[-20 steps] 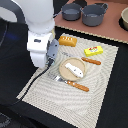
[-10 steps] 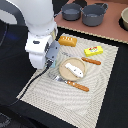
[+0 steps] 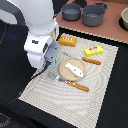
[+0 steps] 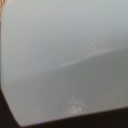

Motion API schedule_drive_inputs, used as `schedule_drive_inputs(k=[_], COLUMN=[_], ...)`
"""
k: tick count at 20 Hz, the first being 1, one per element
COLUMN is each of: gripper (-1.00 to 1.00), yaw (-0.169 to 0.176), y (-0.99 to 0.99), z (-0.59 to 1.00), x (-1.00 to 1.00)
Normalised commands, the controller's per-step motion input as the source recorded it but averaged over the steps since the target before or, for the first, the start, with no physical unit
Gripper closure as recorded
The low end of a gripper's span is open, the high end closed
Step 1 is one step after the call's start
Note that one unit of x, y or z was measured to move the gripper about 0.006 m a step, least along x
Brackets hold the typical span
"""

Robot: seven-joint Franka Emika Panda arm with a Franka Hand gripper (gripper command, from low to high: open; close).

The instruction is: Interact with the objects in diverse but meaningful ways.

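A pale blue-and-white carton fills the wrist view at very close range, and no fingers show there. In the exterior view my gripper hangs under the white arm over the mat's edge on the exterior view's left; its jaws are hidden by the arm. An orange bread loaf lies just beyond it. A yellow red-marked packet sits further toward the exterior view's right. A white oblong piece rests on the tan round plate beside the gripper.
Everything lies on a striped beige mat. An orange-handled knife and an orange-handled utensil lie by the plate. Two grey pots stand on the brown surface behind.
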Motion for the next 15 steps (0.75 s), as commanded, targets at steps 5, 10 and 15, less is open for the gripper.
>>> schedule_drive_inputs(k=[5, 10, 15], gripper=[-1.00, -1.00, -1.00], yaw=[0.000, 0.023, 0.030], y=[0.32, 0.15, 0.12], z=[1.00, 1.00, 0.85], x=[-0.06, -0.08, -0.01])
